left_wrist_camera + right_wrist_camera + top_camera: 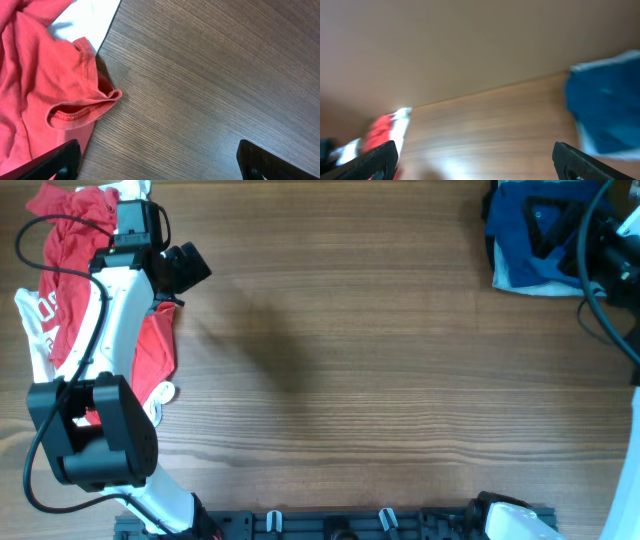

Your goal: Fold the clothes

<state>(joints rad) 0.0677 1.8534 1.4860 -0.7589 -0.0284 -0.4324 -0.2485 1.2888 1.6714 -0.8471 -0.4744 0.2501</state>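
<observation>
A pile of red and white clothes [65, 250] lies at the table's far left. My left gripper [188, 266] hangs open and empty just right of the pile. In the left wrist view the red garment's sleeve hem [75, 112] and a white cloth [90, 15] lie left of the open fingers [160, 162], with bare wood between the fingers. A blue garment [520, 240] lies at the far right corner. My right gripper [550, 225] is above it, open and empty. The right wrist view is blurred: its fingers [475, 160] are wide apart, with blue cloth [610, 110] at the right.
The wooden table [380, 360] stretches between the two piles. A black rail with clips [330, 525] runs along the front edge. The left arm's body [95, 430] and cable lie over the red pile. The red pile also shows blurred in the right wrist view [380, 130].
</observation>
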